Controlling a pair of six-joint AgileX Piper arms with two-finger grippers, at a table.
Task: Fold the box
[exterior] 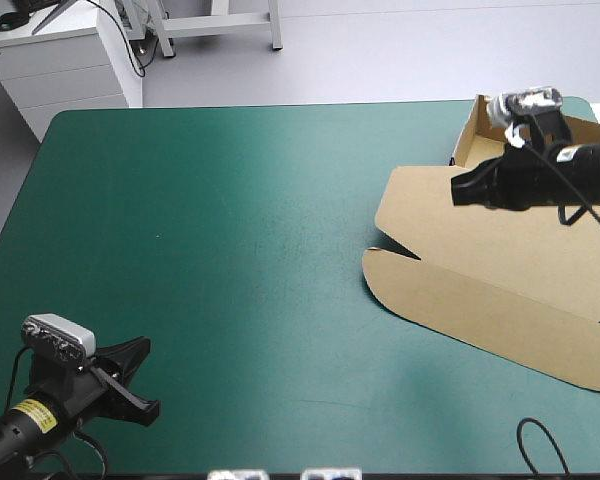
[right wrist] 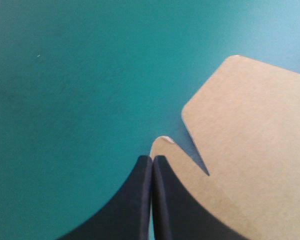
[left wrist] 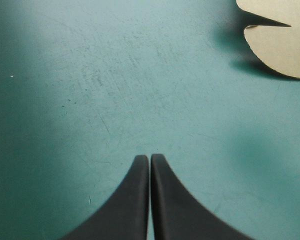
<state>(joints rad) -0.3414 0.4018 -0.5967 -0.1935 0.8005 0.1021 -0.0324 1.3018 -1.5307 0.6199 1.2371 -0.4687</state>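
The brown box [exterior: 500, 270] lies at the table's right side, its wide lid flat with rounded flaps and a cut notch toward the table's middle. Raised walls [exterior: 475, 130] stand at its far end. My right gripper [exterior: 456, 188] is shut and hovers over the lid's far flap. In the right wrist view its tips [right wrist: 152, 158] sit above the flap edge beside the notch in the box [right wrist: 250, 140], with nothing between them. My left gripper [exterior: 145, 352] is shut near the table's front left corner, over bare cover [left wrist: 150, 157]. The box's flaps [left wrist: 282, 42] lie far to the right of it.
Teal-green cover [exterior: 230, 230] stretches between the left gripper and the box. A white cabinet [exterior: 65, 60] stands beyond the table's far left corner. The box's right part runs out of the high view.
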